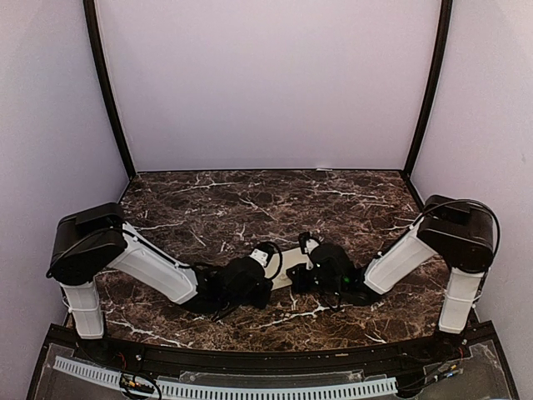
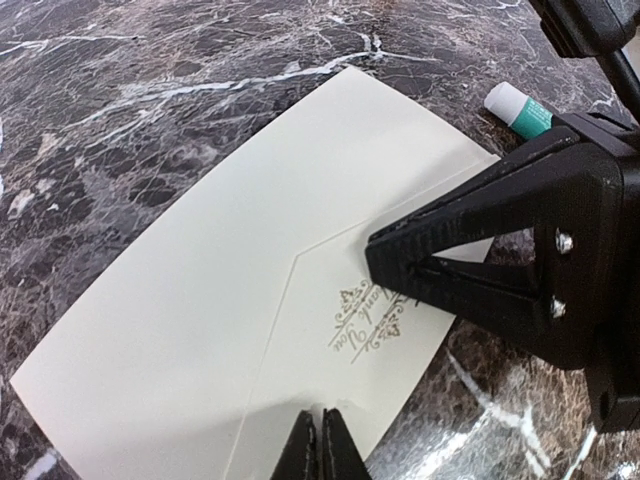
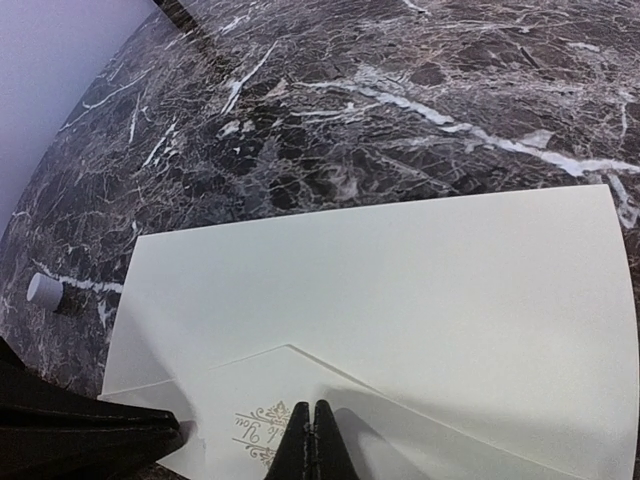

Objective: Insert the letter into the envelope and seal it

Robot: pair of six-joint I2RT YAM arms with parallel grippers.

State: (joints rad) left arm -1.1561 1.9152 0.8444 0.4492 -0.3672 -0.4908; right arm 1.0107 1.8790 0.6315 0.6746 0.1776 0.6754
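Cream envelope [image 2: 190, 300] lies flat on the marble table [image 2: 150, 90] between the two arms, flap [image 2: 330, 340] folded down with the gold print showing. Left gripper [image 2: 311, 447] has its jaws pinched together on nothing, tips down at the flap's edge. Right gripper [image 3: 312, 440] is the same, tips on the print. No letter in sight, so it's probably inside, but I can't confirm that. Looks like the sealing press to me. Marble's slick, so any sideways drag from a tip could skate the envelope or wrinkle the flap. If the seal hasn't grabbed, the flap pops up on release. A white-capped tube [image 2: 518, 107] sits just past the corner.
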